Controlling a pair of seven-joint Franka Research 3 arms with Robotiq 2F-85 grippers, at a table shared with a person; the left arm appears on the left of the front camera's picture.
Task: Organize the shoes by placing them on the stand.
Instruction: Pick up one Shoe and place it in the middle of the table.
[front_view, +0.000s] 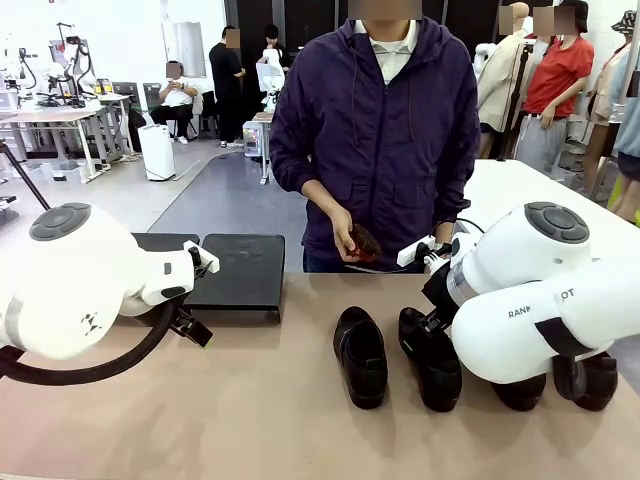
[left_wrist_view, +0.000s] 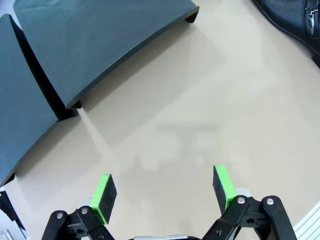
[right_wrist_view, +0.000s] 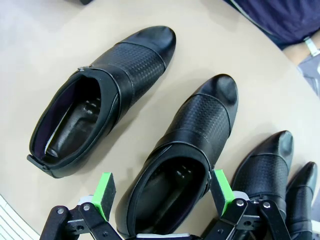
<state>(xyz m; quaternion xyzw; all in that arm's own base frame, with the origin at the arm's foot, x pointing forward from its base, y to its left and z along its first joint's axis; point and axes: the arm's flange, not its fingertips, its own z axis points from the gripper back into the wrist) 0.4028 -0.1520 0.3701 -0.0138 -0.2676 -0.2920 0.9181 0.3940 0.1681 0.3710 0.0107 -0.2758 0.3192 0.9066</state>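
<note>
Four shoes (front_view: 362, 356) sit in a row on the desk (front_view: 250, 400), all to the robot's right of the stand (front_view: 238, 268), none on it yet. The right gripper (right_wrist_view: 163, 186) hangs wide open and empty over the heel opening of the second shoe (right_wrist_view: 197, 130) from the stand. I'd lower it straight, pinch one collar wall firmly, lift clear. The left gripper (left_wrist_view: 162, 185), also spread and empty, hovers just beside the stand.
</note>
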